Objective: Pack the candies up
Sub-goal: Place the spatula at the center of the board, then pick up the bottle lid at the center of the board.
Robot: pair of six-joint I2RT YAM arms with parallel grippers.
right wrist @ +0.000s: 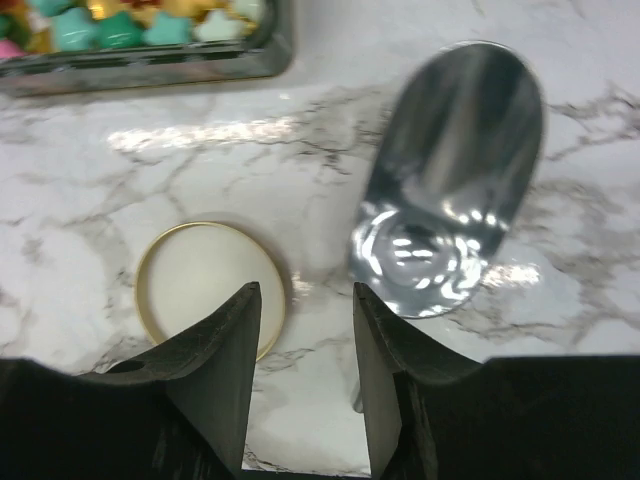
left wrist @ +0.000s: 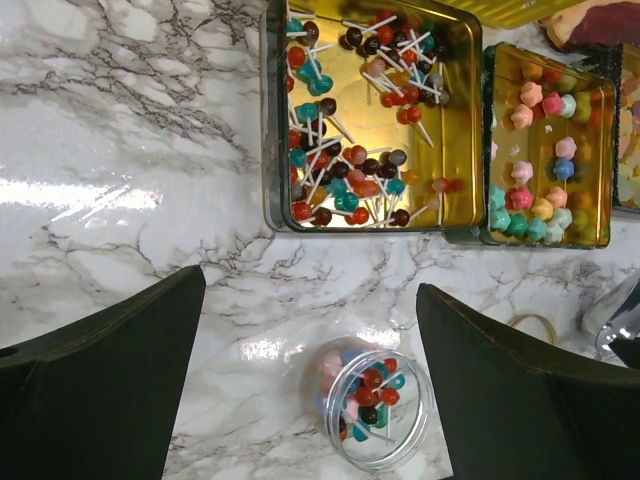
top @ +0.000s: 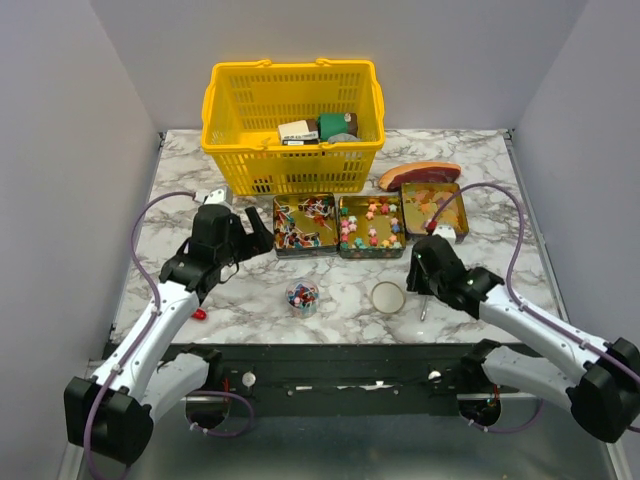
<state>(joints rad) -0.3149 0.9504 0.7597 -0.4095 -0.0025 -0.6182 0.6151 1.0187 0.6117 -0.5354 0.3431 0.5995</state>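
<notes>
The marble bench point(top: 180, 185) carries a yellow basket point(top: 250, 165) at the back, holding a few boxed goods. In front of it stands a row of three open tins.

- **Left tin** point(left wrist: 272, 150): red, brown and teal lollipops point(left wrist: 345, 185), scattered loosely.
- **Middle tin** point(left wrist: 590, 130): chunky pink, green and blue candies point(left wrist: 525, 195).
- **Right tin** point(top: 432, 184): yellow-orange gummies point(top: 425, 205), with a red-brown meat slab point(top: 418, 174) just behind the tin.

Nearer the arms stands a small clear jar point(left wrist: 428, 415), uncapped and already holding a modest heap of mixed candies. Its gold-rimmed lid point(right wrist: 205, 285) lies flat on the bench to the right, apart from the jar. A shiny metal scoop point(right wrist: 455, 170) lies beside the lid, empty. One red candy point(top: 200, 314) sits stray beside the left arm.

The left gripper point(left wrist: 310, 285) is spread to its widest and holds nothing, hanging above the jar, which shows low between its fingers. The right gripper point(right wrist: 305, 300) hangs low over the bench between lid and scoop. Its jaws are apart, with only bare marble in the gap.

The scooping step looks paused or finished, and the jar seems only partly filled. The next move is either to take up the scoop for another load or to cap the jar. Capping calls for a careful pinch on the rim of the thin, flat lid while the left gripper steadies the jar.
</notes>
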